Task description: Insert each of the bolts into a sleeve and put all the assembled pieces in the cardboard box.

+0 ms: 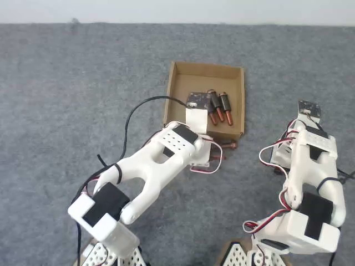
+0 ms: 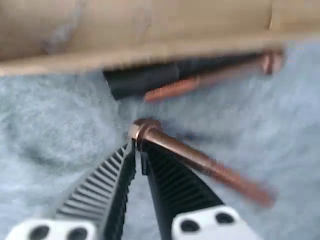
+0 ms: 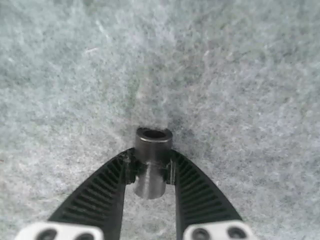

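In the high view the left arm [image 1: 161, 160] stretches from lower left to the near wall of the cardboard box [image 1: 173, 91]. The left gripper [image 2: 138, 145] pinches a bolt [image 2: 200, 162] just under its head, the shank slanting out sideways across the jaws. Well apart, at the right of the frame, the right arm [image 1: 310, 166] carries the right gripper [image 3: 150, 162], clamped on a sleeve [image 3: 152, 142] whose open bore points away from the wrist. Mating them likely means aiming the bolt's free tip down that bore.

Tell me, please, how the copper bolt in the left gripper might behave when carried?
The bolt looks rigid, unlikely to bend. Pinched only near its head by the left gripper, it may pivot. Released, its round shank could roll.
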`<state>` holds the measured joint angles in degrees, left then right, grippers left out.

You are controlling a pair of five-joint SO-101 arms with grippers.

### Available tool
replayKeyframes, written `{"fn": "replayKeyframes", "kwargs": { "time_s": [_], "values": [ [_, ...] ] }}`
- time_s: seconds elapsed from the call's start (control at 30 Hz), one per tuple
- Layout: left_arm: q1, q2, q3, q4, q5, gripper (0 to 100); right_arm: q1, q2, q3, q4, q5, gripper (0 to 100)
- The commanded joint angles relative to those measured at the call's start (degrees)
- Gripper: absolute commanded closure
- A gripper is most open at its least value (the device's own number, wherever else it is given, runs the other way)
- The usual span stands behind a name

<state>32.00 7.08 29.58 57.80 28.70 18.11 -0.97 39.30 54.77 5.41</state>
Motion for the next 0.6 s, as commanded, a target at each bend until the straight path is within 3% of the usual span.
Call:
{"fn": "replayKeyframes", "kwargs": {
  "time_s": [0.0,0.1,0.4,0.57],
  "values": [
    [-0.44,-5.71,-1.45,4.40,-12.04,99,0.40,0.13,-2.81,-0.66,1.14,96.8],
    [-0.26,-10.46,0.84,4.40,-15.47,99,0.40,0.13,-2.81,-0.66,1.14,96.8],
    [3.69,-29.10,17.36,-9.32,-7.91,99,0.40,0.13,-2.81,-0.66,1.14,96.8],
    [2.90,-33.23,19.91,-9.14,3.78,99,0.40,0.13,-2.81,-0.66,1.14,96.8]
  ]
}}
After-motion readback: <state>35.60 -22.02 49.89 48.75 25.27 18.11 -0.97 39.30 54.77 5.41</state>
